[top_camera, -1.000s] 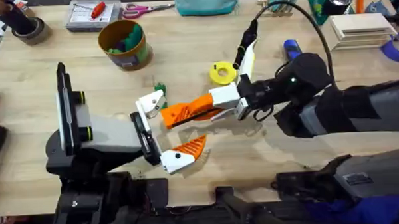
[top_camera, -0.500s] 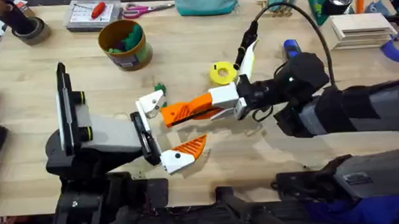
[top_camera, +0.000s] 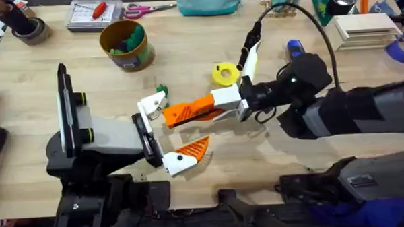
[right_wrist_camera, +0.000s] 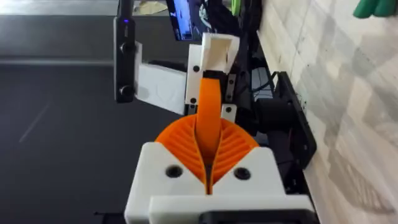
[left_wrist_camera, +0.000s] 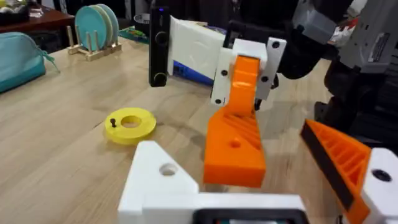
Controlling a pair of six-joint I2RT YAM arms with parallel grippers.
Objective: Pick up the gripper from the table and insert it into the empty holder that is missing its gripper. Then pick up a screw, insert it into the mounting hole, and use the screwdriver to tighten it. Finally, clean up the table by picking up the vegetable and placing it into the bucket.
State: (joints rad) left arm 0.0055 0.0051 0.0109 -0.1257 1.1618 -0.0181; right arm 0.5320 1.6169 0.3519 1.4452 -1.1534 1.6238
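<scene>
We see the right gripper (top_camera: 188,112), white fingers with orange ribbed pads, clamped on the small orange wedge-shaped plastic fingertip (top_camera: 178,114), with the ribbed pads pressed against both flat sides of it in the right wrist view (right_wrist_camera: 208,127). It is held out level across the middle of the wooden table (top_camera: 186,53), its free end pointing at nine o'clock toward the white angular plastic finger mount (top_camera: 152,104) on the left arm, which has no pad of its own; we judge the part is carried this way so that it can slide straight onto that bare mount. In the left wrist view the fingertip (left_wrist_camera: 235,140) hangs just beside the mount (left_wrist_camera: 163,177), and we cannot tell whether they touch. The left gripper (top_camera: 163,132) stands wide open, holding nothing, its other finger already wearing an orange pad (top_camera: 193,149). The round mustard-yellow tub (top_camera: 124,43) sits at about eleven o'clock from the fingertip, with green things inside, the bright blue cylindrical screwdriver (top_camera: 295,48) at two o'clock, and a flat yellow ring (top_camera: 225,73) at one o'clock, near.
</scene>
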